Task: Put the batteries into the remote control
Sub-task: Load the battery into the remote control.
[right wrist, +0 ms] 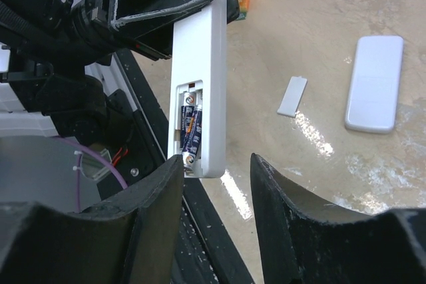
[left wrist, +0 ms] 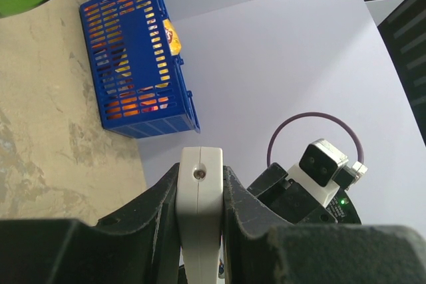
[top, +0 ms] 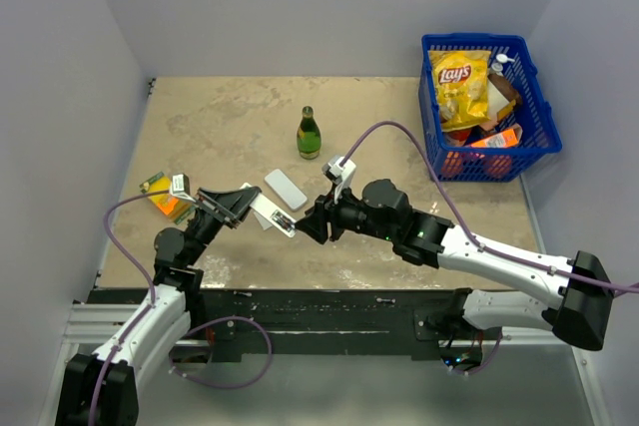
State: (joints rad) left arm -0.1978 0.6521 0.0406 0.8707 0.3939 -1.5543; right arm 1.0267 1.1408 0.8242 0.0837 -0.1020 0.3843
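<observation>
My left gripper (top: 250, 209) is shut on a white remote control (top: 272, 214) and holds it above the table; it shows end-on between the fingers in the left wrist view (left wrist: 198, 211). In the right wrist view the remote (right wrist: 200, 58) has an open compartment with two dark batteries (right wrist: 190, 128) lying side by side in it. My right gripper (right wrist: 216, 171) is open, its left finger right by the remote's lower end, nothing held. In the top view the right gripper (top: 310, 223) sits just right of the remote.
A second white remote (right wrist: 374, 83) and a small grey battery cover (right wrist: 292, 96) lie on the table. A green bottle (top: 309, 134) stands behind. A blue basket (top: 486, 107) of snacks is at the back right; a green-orange box (top: 162, 194) at the left.
</observation>
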